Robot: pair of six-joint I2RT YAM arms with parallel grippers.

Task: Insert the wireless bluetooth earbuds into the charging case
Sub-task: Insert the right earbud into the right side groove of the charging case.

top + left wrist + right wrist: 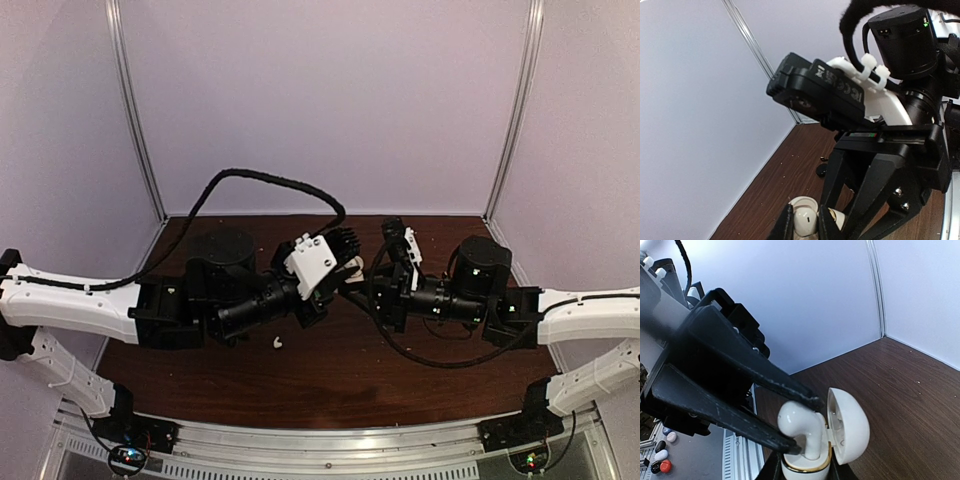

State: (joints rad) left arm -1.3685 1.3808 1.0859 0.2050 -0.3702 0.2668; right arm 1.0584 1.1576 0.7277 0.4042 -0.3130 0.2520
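Observation:
My right gripper [805, 473] is shut on the white charging case [807, 469], gold-rimmed, with its lid [850, 426] swung open. A white earbud [801, 424] stands with its stem down inside the case's well. My left gripper [804, 425] is shut on the earbud's head. In the left wrist view the same earbud [805, 221] sits between my left gripper's [805, 211] fingers, with the case's lid [805, 201] behind it. From above, both grippers [345, 262] [362, 283] meet at mid-table. Another white earbud [277, 343] lies loose on the table.
A small black case [821, 170] and a tiny dark piece [823, 158] lie on the brown table [330, 375] beyond the grippers. Pale crumbs dot the wood. White walls close the back and sides; a metal rail [330, 440] runs along the near edge.

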